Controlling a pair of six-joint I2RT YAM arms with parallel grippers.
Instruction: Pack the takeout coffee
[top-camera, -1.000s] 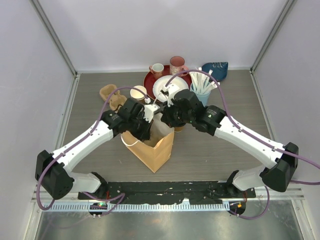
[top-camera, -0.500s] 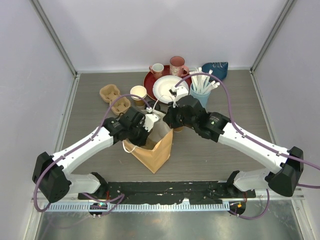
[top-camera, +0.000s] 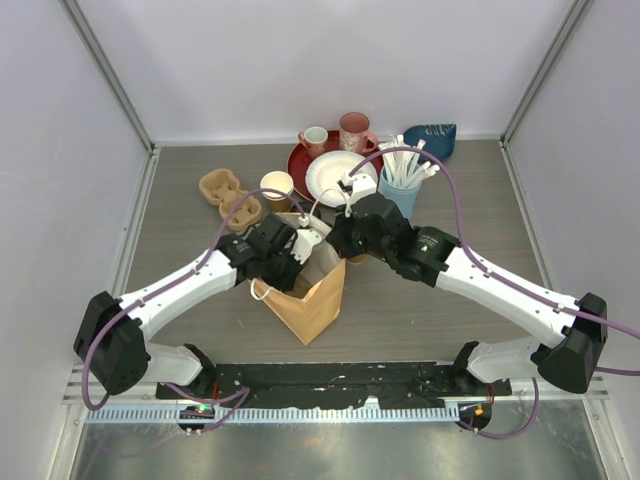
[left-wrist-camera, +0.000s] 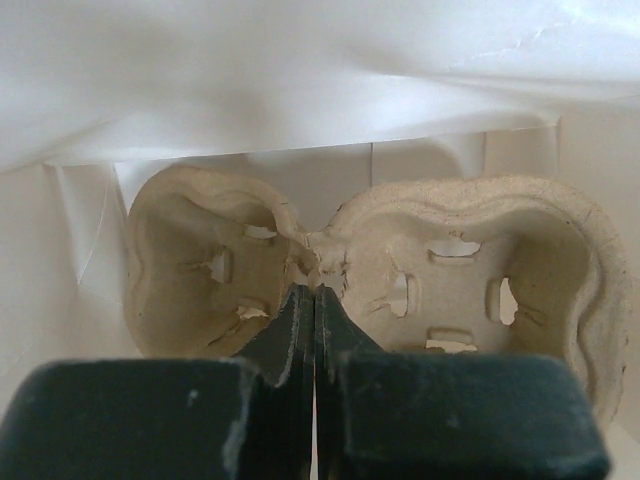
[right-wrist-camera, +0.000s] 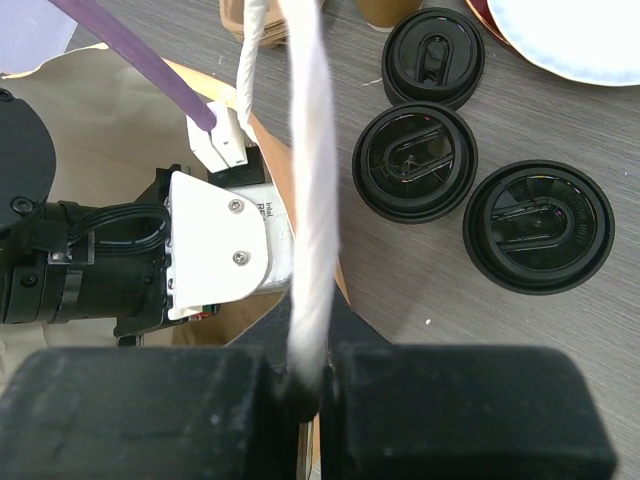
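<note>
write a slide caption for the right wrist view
right hand shut on the white bag handle, three black lids beside it

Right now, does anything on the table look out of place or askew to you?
One paper cup stands open, without a lid, beside the red plate; nothing looks spilled.

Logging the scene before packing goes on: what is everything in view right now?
paper bag: one, brown, open, mid-table.
bagged carrier: one, beige, inside the bag.
table carrier: one, beige, left rear.
lids: three, black, beside the bag.
paper cup: one seen, tan, by the plates.
white plate: one, overlapping red plate, rear.
mugs: two, pinkish, rear.
straw cup: one, light blue, rear right.
left gripper: shut on the bagged carrier.
right gripper: shut on the bag's white handle.
</note>
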